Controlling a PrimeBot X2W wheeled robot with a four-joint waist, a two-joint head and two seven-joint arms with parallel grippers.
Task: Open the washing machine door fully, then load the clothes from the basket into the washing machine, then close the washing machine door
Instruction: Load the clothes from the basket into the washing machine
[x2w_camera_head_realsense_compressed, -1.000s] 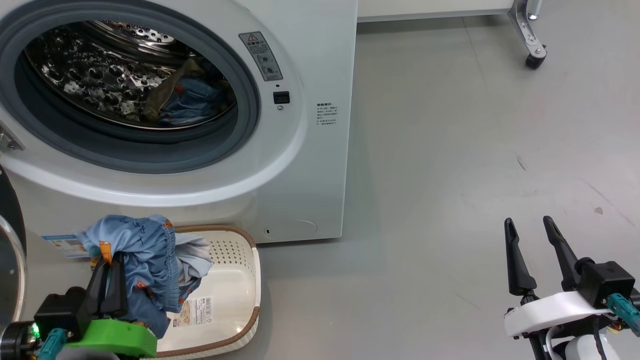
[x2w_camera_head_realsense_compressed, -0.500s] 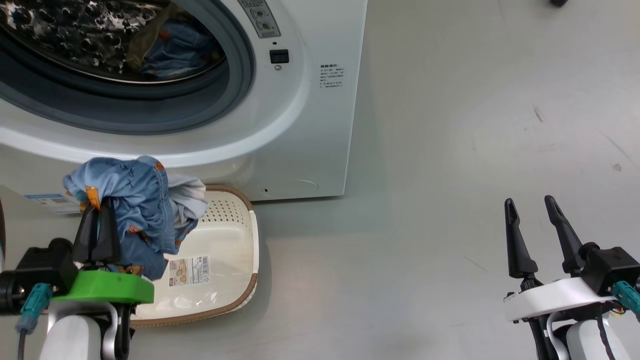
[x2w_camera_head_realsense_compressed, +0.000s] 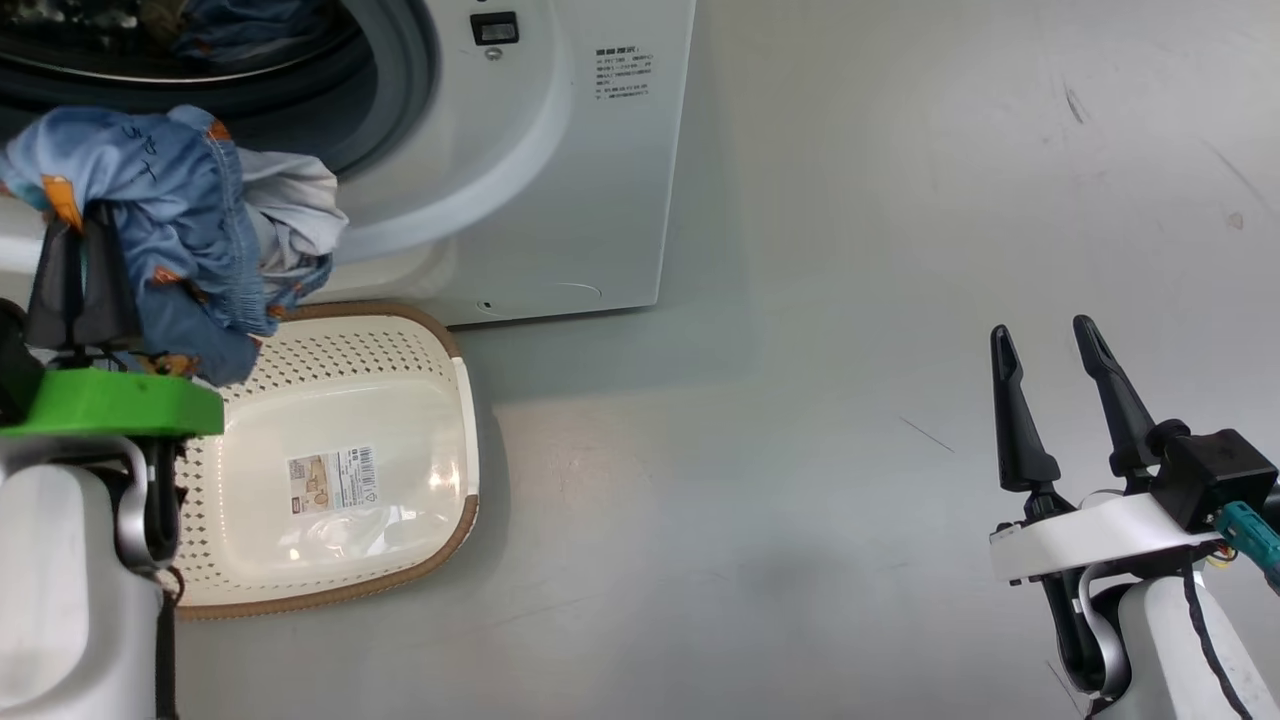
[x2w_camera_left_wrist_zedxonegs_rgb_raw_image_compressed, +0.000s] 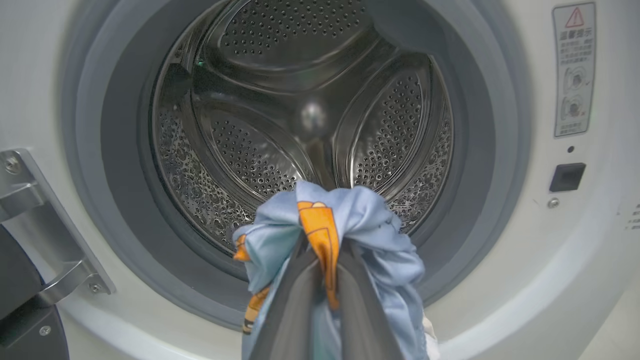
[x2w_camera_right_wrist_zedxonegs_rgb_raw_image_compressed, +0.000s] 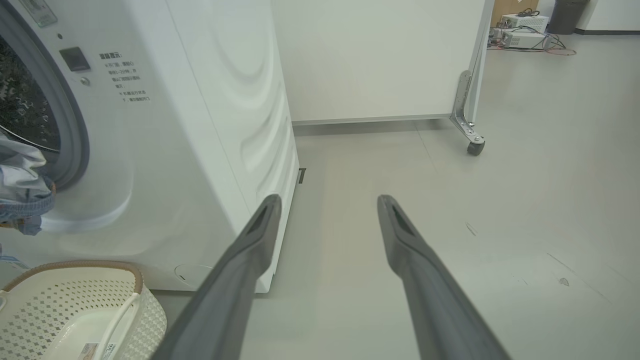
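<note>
My left gripper (x2w_camera_head_realsense_compressed: 72, 235) is shut on a bunch of light blue clothes (x2w_camera_head_realsense_compressed: 180, 200) with orange prints, held above the basket's far left corner, in front of the washing machine (x2w_camera_head_realsense_compressed: 560, 150). In the left wrist view the held clothes (x2w_camera_left_wrist_zedxonegs_rgb_raw_image_compressed: 350, 225) hang before the open steel drum (x2w_camera_left_wrist_zedxonegs_rgb_raw_image_compressed: 280, 115), level with its lower half. The cream basket (x2w_camera_head_realsense_compressed: 440, 380) on the floor holds no clothes, just its label sticker. More blue cloth (x2w_camera_head_realsense_compressed: 235, 20) lies inside the drum. The washing machine door (x2w_camera_left_wrist_zedxonegs_rgb_raw_image_compressed: 17, 300) stands swung open at the left on its metal hinge. My right gripper (x2w_camera_head_realsense_compressed: 1045, 340) is open over bare floor.
The machine's white side (x2w_camera_right_wrist_zedxonegs_rgb_raw_image_compressed: 225, 125) stands just left of my right gripper (x2w_camera_right_wrist_zedxonegs_rgb_raw_image_compressed: 327, 202). A white partition on a caster wheel (x2w_camera_right_wrist_zedxonegs_rgb_raw_image_compressed: 475, 147) stands behind, with boxes and cables (x2w_camera_right_wrist_zedxonegs_rgb_raw_image_compressed: 525, 30) farther back. Grey floor stretches to the right.
The head camera has tilted down and the picture has shifted. My left gripper has moved the held blue clothes forward toward the drum opening. The right gripper stays open.
</note>
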